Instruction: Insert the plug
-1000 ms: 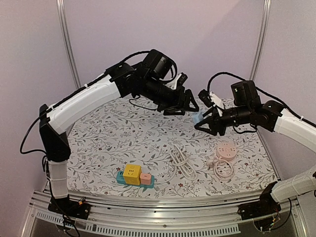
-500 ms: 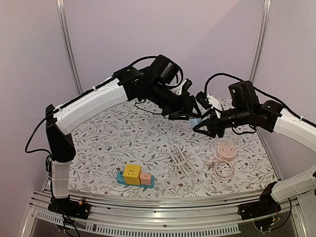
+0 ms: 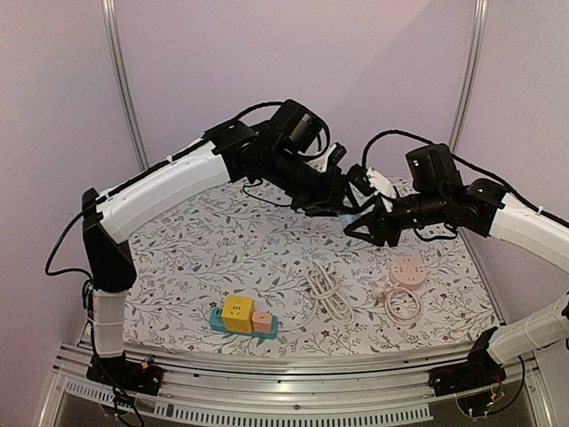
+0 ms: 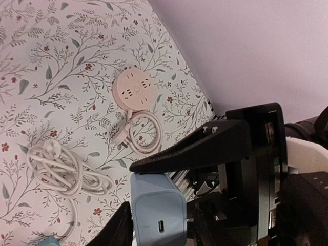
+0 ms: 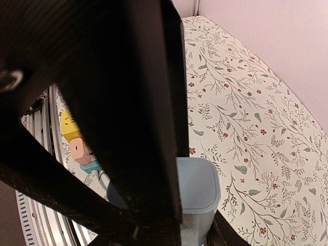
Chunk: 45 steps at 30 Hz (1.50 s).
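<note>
A light blue plug (image 3: 353, 213) hangs in mid-air between both grippers, above the back of the table. My right gripper (image 3: 363, 222) is shut on it. My left gripper (image 3: 342, 203) reaches in from the left, its jaws straddling the plug, with a small gap on one side. In the left wrist view the plug (image 4: 159, 210) sits between my left fingers, its small port facing the camera, with a right finger (image 4: 195, 148) across its top. In the right wrist view the plug (image 5: 202, 189) is half hidden by the left gripper. The power strip (image 3: 242, 318) lies at the front.
The strip holds a yellow cube and a pink block on a blue base (image 5: 77, 143). A round pink socket (image 3: 406, 271) with its coiled pink cable (image 3: 402, 304) lies at the right. A coiled white cable (image 3: 327, 292) lies mid-table. Purple walls enclose the back.
My left arm has swung right and down, bringing its open jaws around the blue plug. My right gripper has shifted slightly left with the plug in it.
</note>
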Motion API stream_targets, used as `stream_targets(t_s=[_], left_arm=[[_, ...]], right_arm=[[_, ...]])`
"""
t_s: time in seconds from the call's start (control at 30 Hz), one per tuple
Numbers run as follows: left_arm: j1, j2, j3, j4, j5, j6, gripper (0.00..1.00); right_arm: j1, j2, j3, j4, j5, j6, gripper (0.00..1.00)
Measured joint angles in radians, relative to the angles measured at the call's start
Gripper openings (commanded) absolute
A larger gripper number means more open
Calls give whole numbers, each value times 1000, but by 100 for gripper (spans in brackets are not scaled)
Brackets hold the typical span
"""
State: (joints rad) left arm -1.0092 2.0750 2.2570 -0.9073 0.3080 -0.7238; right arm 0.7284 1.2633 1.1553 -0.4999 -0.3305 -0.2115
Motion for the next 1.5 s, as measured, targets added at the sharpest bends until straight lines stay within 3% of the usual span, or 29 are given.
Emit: stream_targets(t_s=[0.13, 0.37, 0.47, 0.6, 0.83, 1.23, 1.5], left_arm=[[-1, 0, -10, -5, -6, 6, 17], [0, 0, -15, -5, -11, 3, 5], [0, 0, -15, -5, -12, 5, 8], [0, -1, -28, 2, -8, 5, 21], [0, -3, -48, 14, 10, 5, 29], [0, -8, -76, 11, 42, 13, 35], [0, -13, -93, 13, 67, 14, 33]], right_arm=[[3, 2, 0, -7, 16, -3, 0], [11, 4, 0, -9, 34, -4, 4], [12, 4, 0, -9, 39, -3, 7], [14, 4, 0, -16, 43, 4, 6], [23, 4, 0, -37, 50, 10, 4], [57, 4, 0, -65, 80, 23, 3], [73, 3, 0, -56, 81, 19, 2]])
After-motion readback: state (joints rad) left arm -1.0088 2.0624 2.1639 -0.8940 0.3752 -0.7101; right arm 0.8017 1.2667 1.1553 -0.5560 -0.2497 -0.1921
